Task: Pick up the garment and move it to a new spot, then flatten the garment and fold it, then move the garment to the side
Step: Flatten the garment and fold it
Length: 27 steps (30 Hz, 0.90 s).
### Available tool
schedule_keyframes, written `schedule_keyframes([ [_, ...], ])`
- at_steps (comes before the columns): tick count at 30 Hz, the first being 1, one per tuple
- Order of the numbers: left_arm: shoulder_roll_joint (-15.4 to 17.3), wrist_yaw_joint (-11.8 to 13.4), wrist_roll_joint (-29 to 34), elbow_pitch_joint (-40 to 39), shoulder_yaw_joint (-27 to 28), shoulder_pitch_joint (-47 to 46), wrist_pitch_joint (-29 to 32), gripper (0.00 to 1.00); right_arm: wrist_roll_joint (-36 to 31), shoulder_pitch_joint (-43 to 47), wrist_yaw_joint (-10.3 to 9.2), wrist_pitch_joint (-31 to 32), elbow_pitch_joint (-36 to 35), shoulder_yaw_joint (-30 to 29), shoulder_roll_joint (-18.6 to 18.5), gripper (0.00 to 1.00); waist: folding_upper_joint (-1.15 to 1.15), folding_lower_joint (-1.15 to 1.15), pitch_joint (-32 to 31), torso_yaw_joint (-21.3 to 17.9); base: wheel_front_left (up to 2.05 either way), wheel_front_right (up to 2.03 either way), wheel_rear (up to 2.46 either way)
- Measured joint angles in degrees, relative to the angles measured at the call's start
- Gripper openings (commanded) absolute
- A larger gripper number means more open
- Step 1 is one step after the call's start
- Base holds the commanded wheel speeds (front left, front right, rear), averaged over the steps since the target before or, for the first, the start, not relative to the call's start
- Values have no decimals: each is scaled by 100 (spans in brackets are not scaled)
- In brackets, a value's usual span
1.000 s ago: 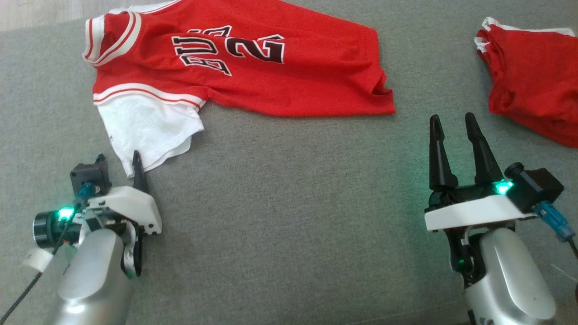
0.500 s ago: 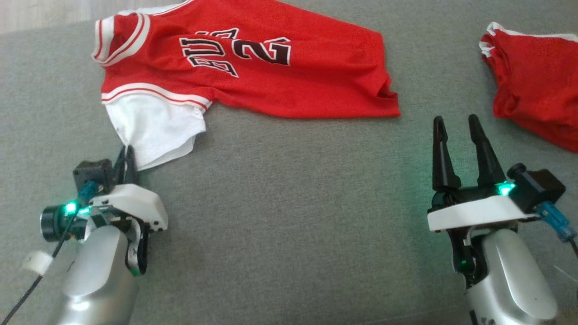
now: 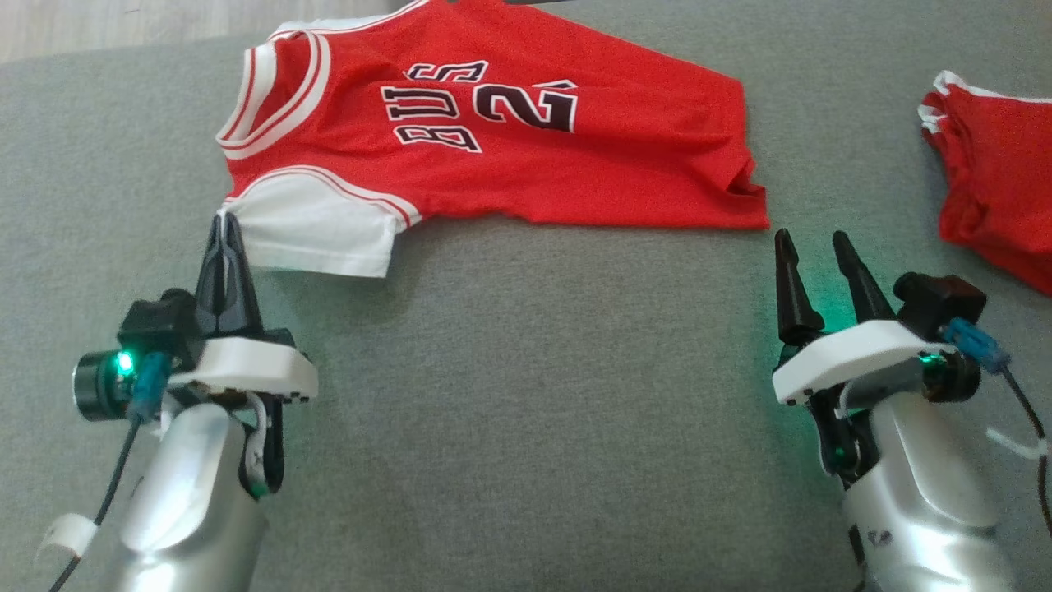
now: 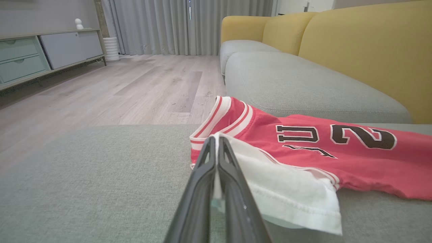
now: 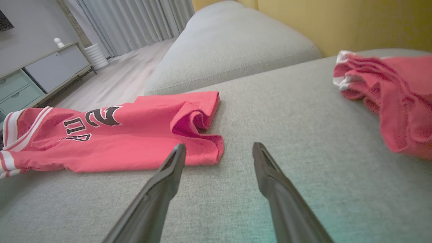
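The garment (image 3: 509, 156) is a red jersey with white trim, dark lettering and a white sleeve, lying spread on the grey cushion (image 3: 526, 395). My left gripper (image 3: 224, 220) is shut on the corner of the white sleeve (image 3: 320, 238); in the left wrist view the white cloth (image 4: 287, 189) is pinched between the closed fingers of the left gripper (image 4: 216, 139). My right gripper (image 3: 809, 245) stands open just below the jersey's hem corner, with nothing between its fingers. In the right wrist view the right gripper (image 5: 219, 148) sits right at that hem corner of the garment (image 5: 135, 135).
A second red garment (image 3: 994, 189) lies crumpled at the right edge, seen also as the second garment (image 5: 388, 98) in the right wrist view. A yellow sofa back (image 4: 364, 50) rises behind the cushion. Wooden floor (image 4: 101, 91) and a low cabinet (image 4: 44, 50) lie beyond the cushion's left edge.
My left gripper closed on the sleeve corner and moved up, lifting and stretching the sleeve flat. The right gripper tilted and moved closer to the hem. The camera also shifted.
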Motion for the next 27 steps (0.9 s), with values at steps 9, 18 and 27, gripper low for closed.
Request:
schedule_keyframes([
  [9,-47,-10,57,-154,-136,60,-49,0,850,-725,0,221,1329,43,-4,100,0,0,19,174,0,0,0],
  [18,-93,-54,146,-185,-247,58,-51,0,1419,-1544,0,7,2563,433,-54,100,0,0,126,333,0,0,0],
  [27,-97,-54,146,-148,-289,41,-52,0,1686,-1941,0,-169,3125,1015,-113,0,0,0,155,365,0,0,0],
])
